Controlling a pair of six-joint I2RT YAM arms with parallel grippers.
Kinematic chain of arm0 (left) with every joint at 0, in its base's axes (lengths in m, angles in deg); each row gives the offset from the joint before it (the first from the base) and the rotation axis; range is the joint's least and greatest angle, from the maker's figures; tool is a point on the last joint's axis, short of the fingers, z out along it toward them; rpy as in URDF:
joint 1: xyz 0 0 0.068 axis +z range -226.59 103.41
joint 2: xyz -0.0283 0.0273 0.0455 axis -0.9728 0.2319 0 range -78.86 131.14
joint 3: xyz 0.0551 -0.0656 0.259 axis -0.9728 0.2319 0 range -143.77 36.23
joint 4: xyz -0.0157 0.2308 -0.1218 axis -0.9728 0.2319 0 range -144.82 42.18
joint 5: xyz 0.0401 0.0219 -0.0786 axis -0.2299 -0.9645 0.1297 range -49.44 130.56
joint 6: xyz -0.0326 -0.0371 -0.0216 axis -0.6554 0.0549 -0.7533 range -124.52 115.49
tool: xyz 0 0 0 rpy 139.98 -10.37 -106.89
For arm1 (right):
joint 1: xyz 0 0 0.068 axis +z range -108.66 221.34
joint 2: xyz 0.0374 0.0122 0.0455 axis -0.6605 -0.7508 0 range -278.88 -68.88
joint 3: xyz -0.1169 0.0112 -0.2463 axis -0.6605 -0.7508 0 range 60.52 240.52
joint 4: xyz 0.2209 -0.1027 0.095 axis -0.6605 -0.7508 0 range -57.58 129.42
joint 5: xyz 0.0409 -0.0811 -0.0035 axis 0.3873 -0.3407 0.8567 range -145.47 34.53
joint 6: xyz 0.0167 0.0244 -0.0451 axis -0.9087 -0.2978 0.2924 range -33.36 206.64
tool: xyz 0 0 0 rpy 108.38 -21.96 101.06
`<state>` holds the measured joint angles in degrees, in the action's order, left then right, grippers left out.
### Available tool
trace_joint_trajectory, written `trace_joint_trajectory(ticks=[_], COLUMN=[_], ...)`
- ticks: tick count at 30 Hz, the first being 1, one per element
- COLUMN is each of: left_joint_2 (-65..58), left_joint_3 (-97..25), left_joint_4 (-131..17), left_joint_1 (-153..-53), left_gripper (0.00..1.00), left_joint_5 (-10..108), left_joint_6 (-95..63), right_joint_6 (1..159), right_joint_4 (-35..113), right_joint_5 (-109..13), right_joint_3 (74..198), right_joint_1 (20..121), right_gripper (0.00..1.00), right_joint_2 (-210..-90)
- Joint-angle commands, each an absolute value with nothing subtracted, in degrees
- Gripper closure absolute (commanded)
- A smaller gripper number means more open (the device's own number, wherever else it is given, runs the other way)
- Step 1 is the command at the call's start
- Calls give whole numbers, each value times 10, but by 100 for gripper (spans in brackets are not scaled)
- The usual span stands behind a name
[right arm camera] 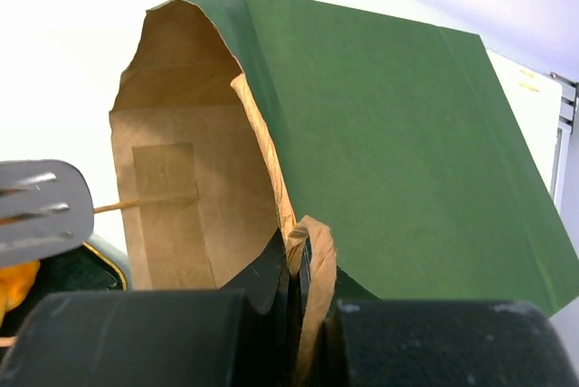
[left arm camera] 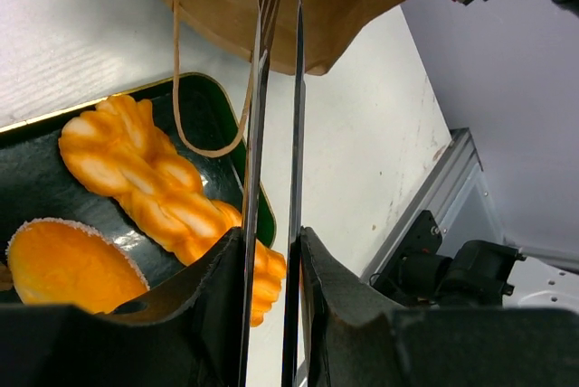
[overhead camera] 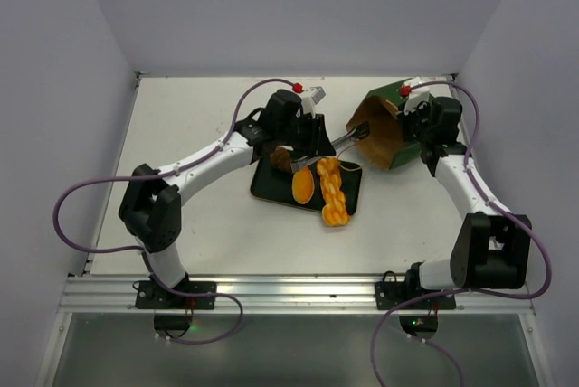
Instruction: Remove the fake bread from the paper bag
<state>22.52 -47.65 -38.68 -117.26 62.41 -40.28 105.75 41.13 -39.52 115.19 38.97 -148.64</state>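
Observation:
The dark green paper bag (overhead camera: 384, 129) lies tilted at the back right, its brown mouth facing the tray. My right gripper (overhead camera: 418, 141) is shut on the bag's rim (right arm camera: 303, 247). My left gripper (overhead camera: 317, 143) is shut on metal tongs (left arm camera: 271, 89), whose tips (overhead camera: 358, 133) reach the bag's mouth and hold nothing. On the black tray (overhead camera: 270, 190) lie an orange braided loaf (overhead camera: 332, 190), an orange oval roll (overhead camera: 302, 188) and a dark brown piece (overhead camera: 280, 159). The loaf (left arm camera: 154, 179) and roll (left arm camera: 63, 265) show in the left wrist view. The visible part of the bag's inside (right arm camera: 190, 179) holds no bread.
A string handle (left arm camera: 181, 89) hangs from the bag over the tray's corner (left arm camera: 213, 111). The tongs' tip (right arm camera: 41, 211) shows beside the bag's mouth. White walls close the table at the back and sides. A metal rail (overhead camera: 289, 289) runs along the near edge.

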Motion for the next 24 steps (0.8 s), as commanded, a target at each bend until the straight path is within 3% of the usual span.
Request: trace_joint_trajectory(ticks=[1, 21, 24], left_joint_2=[203, 101, 84], left_joint_3=[-476, -414, -405], left_joint_4=[-392, -345, -332], left_joint_1=[-1178, -1177, -1176], left_gripper=[67, 68, 68], left_joint_5=[623, 571, 554], left_joint_6=[-354, -297, -290], right_joint_6=[1055, 1009, 1020], right_joint_4=[406, 402, 376], right_joint_5=[-370, -431, -428], right_joint_3=[1190, 1344, 1362], right_joint_1=[390, 434, 452], right_gripper=[99, 96, 87], right_joint_2=[-1479, -1655, -1682])
